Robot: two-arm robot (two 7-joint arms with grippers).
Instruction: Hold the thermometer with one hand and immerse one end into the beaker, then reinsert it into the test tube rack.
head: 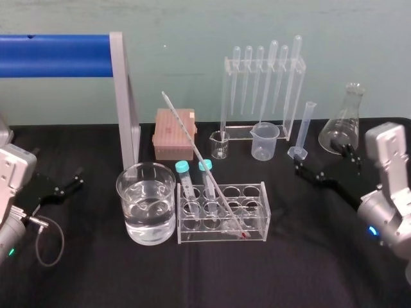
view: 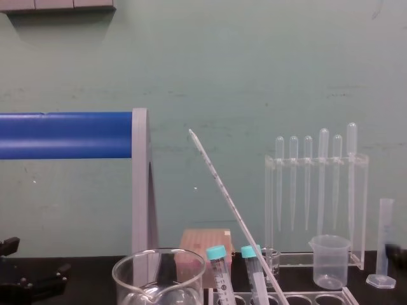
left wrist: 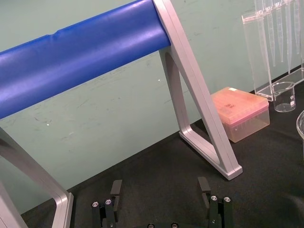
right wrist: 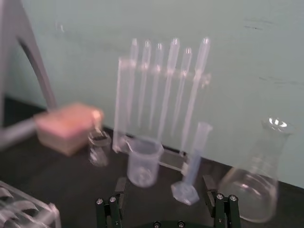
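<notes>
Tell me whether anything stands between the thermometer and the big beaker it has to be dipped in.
Yes. Two teal-capped tubes stand in the end of the rack nearest the beaker, between it and the foot of the leaning thermometer. Once it is lifted above the caps, nothing else visible blocks it.

Left tool (head: pixel 69 184): black, slim linked fingers, silver screw heads at each finger base.
Left wrist (head: pixel 13 172): pale grey boxy housing behind the tool, with a small green light.
Cable (head: pixel 50 242): thin grey loop from a metal plug behind the left tool.
Right tool (head: pixel 324 163): black, same linked fingers and paired screws.
Right wrist (head: pixel 387 215): pale grey block on a silver cylinder behind the tool, with a blue light.
</notes>
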